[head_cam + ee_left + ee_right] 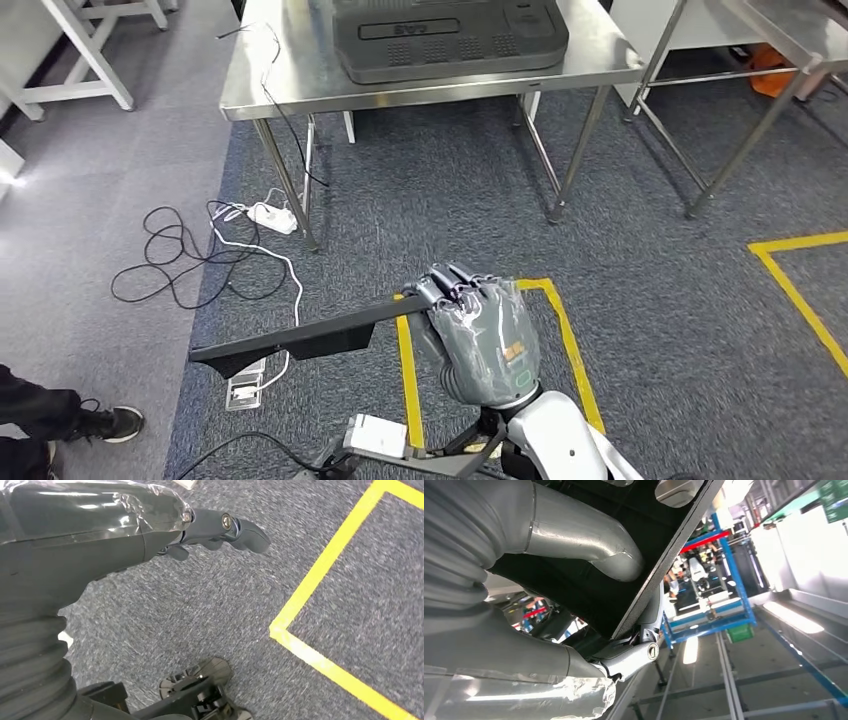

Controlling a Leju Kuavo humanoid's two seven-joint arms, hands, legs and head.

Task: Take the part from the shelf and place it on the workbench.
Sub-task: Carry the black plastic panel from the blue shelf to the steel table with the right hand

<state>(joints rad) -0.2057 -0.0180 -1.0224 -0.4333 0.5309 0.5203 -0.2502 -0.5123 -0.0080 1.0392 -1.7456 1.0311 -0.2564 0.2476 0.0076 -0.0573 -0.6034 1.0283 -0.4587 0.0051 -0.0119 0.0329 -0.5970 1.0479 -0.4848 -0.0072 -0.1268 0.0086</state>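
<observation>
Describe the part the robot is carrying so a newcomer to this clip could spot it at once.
In the head view, start at the steel workbench at the top, then drop to the carpet near the yellow floor tape. There the right hand grips a long flat black panel, jutting left, unlike the thin cables beyond.

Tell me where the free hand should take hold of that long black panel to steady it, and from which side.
Likely the far end of the black panel, from the robot's left. The right hand grips one end only, so the flat strip sticks out unsupported, sloping slightly down. The left hand hangs free over the carpet; pinch across the thin edge there.
</observation>
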